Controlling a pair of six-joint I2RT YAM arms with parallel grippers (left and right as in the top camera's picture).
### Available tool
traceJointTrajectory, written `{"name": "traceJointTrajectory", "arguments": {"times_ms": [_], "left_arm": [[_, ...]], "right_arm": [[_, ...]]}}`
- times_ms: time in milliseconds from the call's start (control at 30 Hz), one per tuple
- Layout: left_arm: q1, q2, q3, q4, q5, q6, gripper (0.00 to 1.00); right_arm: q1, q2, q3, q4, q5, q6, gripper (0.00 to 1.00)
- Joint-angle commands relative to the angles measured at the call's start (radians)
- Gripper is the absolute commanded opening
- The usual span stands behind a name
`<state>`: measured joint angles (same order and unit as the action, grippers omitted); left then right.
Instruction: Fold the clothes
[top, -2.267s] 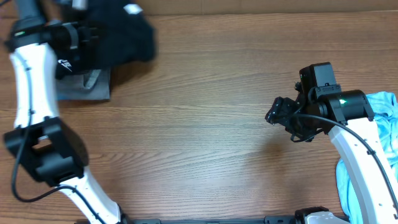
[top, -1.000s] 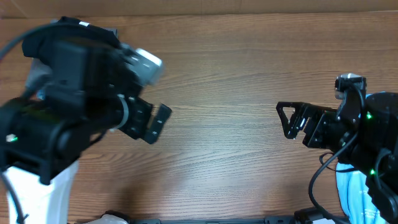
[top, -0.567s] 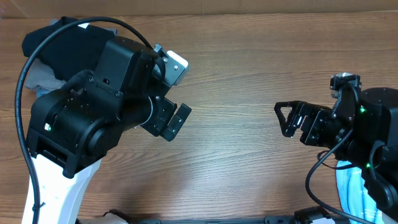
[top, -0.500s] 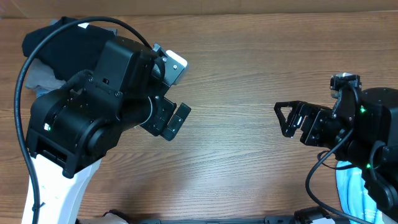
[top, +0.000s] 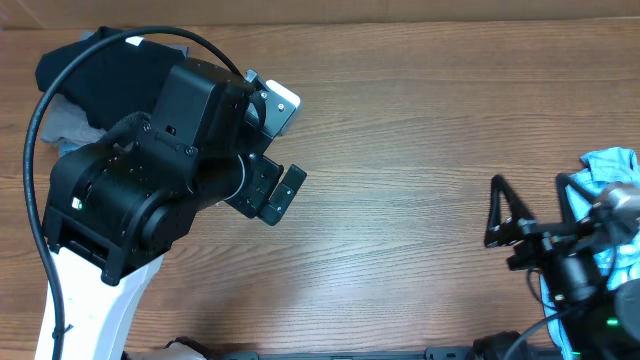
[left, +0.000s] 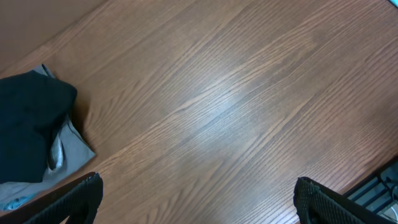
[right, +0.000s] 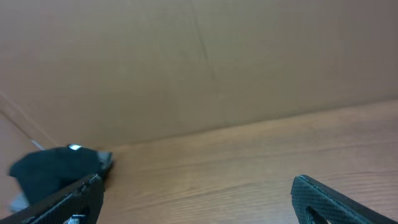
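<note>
two pairs of fingers frame the nearest views: the left gripper (left: 198, 198) hangs over bare wood with its jaws spread wide and nothing between them, and the right gripper (right: 198, 200), at the lower right of the overhead frame, is likewise spread and empty. between the arms the table (top: 400, 120) shows plain brown wood across the middle. farther off, at the upper left of the overhead frame, the black t-shirt (top: 95, 65) sits bunched in a heap, its white label (top: 132, 41) showing near the top edge, lying partly over a grey cloth (top: 70, 125). a light blue garment (top: 610, 170) is at the right edge. the shirt has just been put down on the grey cloth, so the step in hand looks like drawing the arms back. whether another dark garment is mixed into the heap i cannot tell.
</note>
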<state>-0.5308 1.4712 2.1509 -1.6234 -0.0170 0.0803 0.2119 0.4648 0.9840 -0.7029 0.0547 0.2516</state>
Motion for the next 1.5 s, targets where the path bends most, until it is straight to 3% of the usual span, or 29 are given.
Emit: {"name": "traceJointTrajectory", "arguments": {"times_ms": [0,267,500,1467], "left_arm": [[-0.006,0.000,0.001,0.004,-0.009,-0.010,1.00],[-0.006,0.000,0.001,0.004,-0.009,-0.010,1.00],[-0.006,0.000,0.001,0.004,-0.009,-0.010,1.00],[-0.006,0.001,0.001,0.004,-0.009,-0.010,1.00]], "right_arm": [[0.003,-0.101,-0.183,0.096,0.042,-0.024,1.00],[-0.004,-0.302,-0.638,0.470,0.041,-0.012,1.00],[-0.005,-0.462,-0.879,0.525,0.034,-0.013,1.00],[-0.005,-0.462,-0.930,0.520,0.030,-0.013,1.00]]}}
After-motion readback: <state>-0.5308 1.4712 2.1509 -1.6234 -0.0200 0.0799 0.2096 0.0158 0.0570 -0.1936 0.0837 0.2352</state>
